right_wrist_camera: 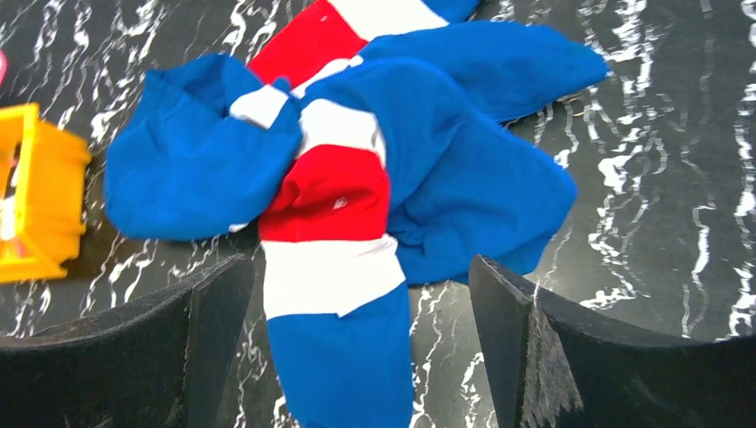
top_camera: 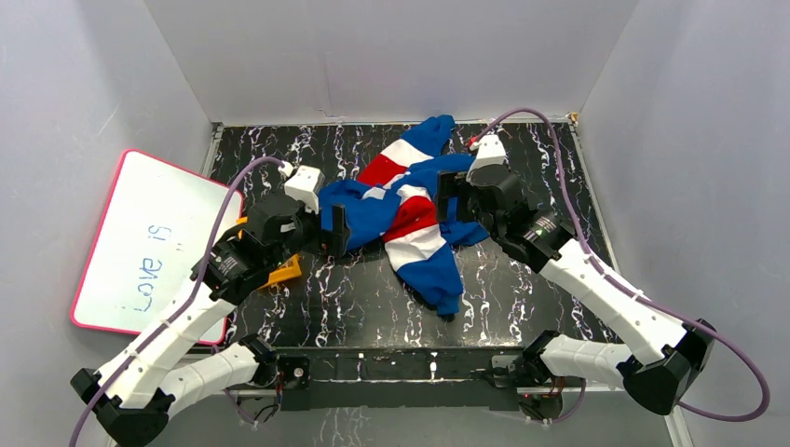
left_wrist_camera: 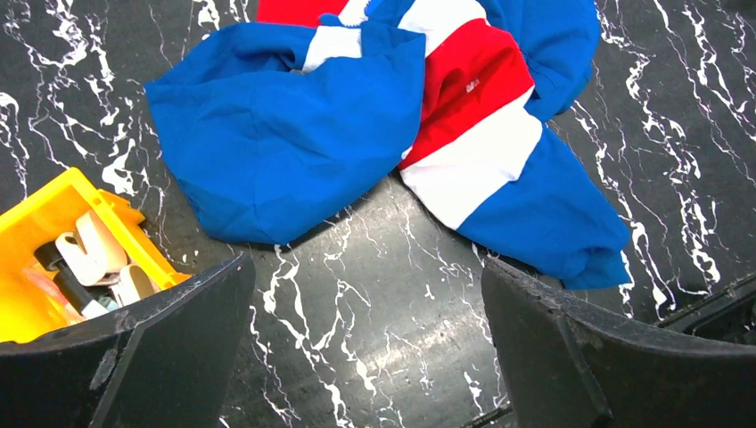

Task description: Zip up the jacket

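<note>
Jacket lay crumpled on the black marbled table, unzipped, its blue, red and white stripes bunched up. It sat right between the two claws.

Left claw was spread wide and held nothing, with the jacket's blue fold just ahead of its fingers and bare table under it. Right claw was also spread wide and gripped nothing. It was over the jacket, with the striped part showing between its fingers.

Yellow bin sat just left of the left claw, near the blue fold but apart from it, with small white parts inside.

Whiteboard, pink-edged, was further out beyond the left claw, off the table's edge, and read "Love is". A small white mark on the red stripe was too small to read.
</note>
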